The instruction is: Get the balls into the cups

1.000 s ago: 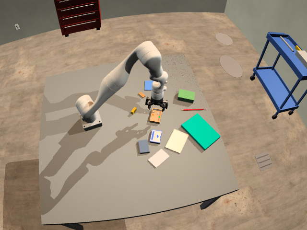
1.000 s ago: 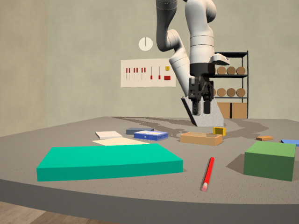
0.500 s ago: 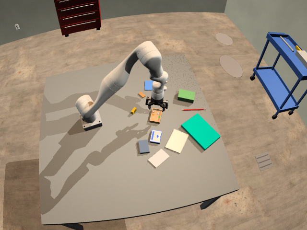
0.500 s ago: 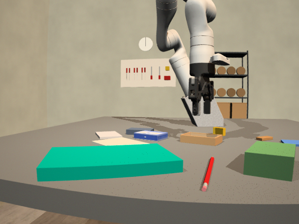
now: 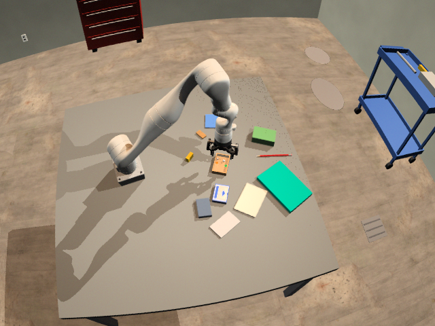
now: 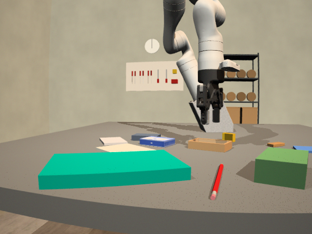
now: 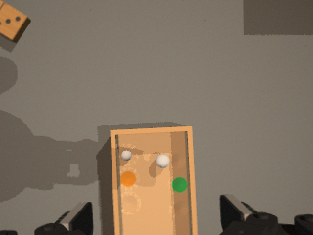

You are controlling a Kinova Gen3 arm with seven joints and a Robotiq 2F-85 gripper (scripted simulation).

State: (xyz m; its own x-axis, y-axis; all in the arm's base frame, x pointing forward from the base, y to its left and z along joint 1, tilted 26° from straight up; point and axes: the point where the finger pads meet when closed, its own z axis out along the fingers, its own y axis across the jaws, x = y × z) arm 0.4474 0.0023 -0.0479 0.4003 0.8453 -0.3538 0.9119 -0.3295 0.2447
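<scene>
From my console, left to right: a small yellow block [image 5: 189,156], a flat orange tile [image 5: 200,134], then a green rectangular block [image 5: 264,135] and a red pencil [image 5: 274,155] lay around the work spot, none touching the covered wooden puzzle box [image 5: 221,164]. The box sat flat on the grey table [image 5: 140,245]. The black two-finger gripper [image 6: 210,118] hung above its far end, fingers spread wide, holding nothing. Both white balls lay outside the cups.
</scene>
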